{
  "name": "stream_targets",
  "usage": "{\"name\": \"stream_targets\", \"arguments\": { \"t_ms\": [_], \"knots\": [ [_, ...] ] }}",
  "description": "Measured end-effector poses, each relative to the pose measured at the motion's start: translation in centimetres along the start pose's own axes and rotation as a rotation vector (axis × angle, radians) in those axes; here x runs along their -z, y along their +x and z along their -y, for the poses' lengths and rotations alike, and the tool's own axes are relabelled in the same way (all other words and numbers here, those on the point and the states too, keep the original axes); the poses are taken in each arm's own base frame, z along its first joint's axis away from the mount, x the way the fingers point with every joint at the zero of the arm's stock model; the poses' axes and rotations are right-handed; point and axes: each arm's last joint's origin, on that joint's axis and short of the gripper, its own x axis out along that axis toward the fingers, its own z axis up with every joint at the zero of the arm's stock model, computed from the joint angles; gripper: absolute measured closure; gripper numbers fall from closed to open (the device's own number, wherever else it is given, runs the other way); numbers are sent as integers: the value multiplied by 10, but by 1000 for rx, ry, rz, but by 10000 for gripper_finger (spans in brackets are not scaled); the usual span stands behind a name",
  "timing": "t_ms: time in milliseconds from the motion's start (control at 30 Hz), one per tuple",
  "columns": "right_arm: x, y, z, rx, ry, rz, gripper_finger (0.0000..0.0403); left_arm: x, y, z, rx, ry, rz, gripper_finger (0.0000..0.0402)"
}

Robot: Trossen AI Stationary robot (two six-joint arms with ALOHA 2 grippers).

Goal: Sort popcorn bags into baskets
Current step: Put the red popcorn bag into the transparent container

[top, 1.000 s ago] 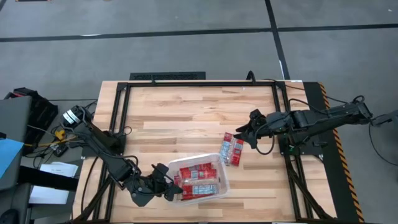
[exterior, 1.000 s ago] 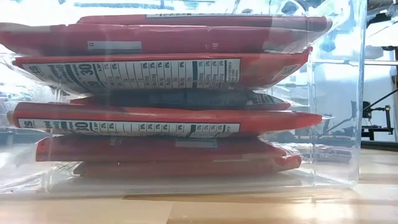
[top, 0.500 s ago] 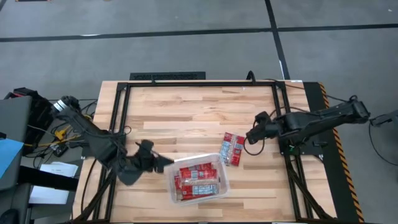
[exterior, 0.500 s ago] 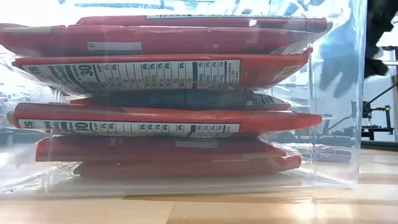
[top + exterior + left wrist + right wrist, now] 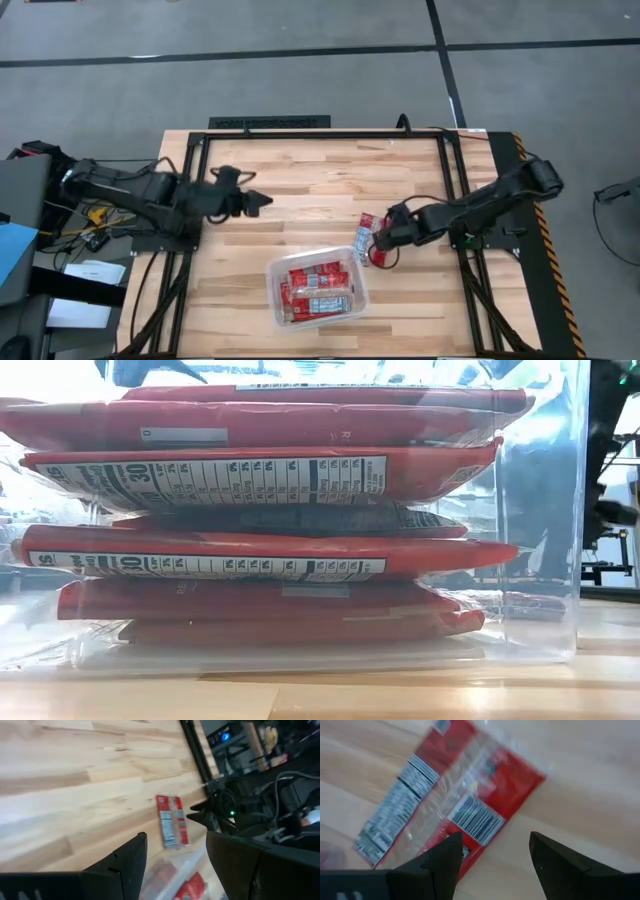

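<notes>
A clear plastic basket (image 5: 364, 297) stands near the table's front edge, with several red popcorn bags (image 5: 315, 290) stacked flat inside it (image 5: 260, 480). One loose popcorn bag (image 5: 366, 240) lies flat on the wood to the basket's far right, its label side up (image 5: 445, 805). My right gripper (image 5: 386, 238) hangs open just over that bag's right edge, pointing steeply down (image 5: 495, 837). My left gripper (image 5: 262, 201) is open and holds nothing. It is raised over the table's left half and faces the loose bag (image 5: 171, 820).
Black frame rails (image 5: 196, 190) run along the table's left, far and right sides. Bare wood (image 5: 320, 180) lies between the two arms. In the low view the basket's clear wall (image 5: 545, 560) fills the picture, with my right arm (image 5: 610, 450) dark behind it.
My left gripper has risen from the basket's left side and swung toward the table's far left, still open. My right gripper has sunk toward the loose bag and tipped from slanting to steeply downward, still open. The bags and the basket have stayed put.
</notes>
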Motion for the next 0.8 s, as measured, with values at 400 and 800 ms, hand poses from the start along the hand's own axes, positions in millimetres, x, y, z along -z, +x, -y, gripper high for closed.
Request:
{"name": "stream_targets", "arguments": {
  "t_ms": [400,800],
  "knots": [
    [-14,48,-35,-173,134,-66,148,-35,27,-41,-139,90,-129,210],
    [-66,63,-39,-344,178,14,199,-29,83,-128,-71,40,-152,210]
  ]
}}
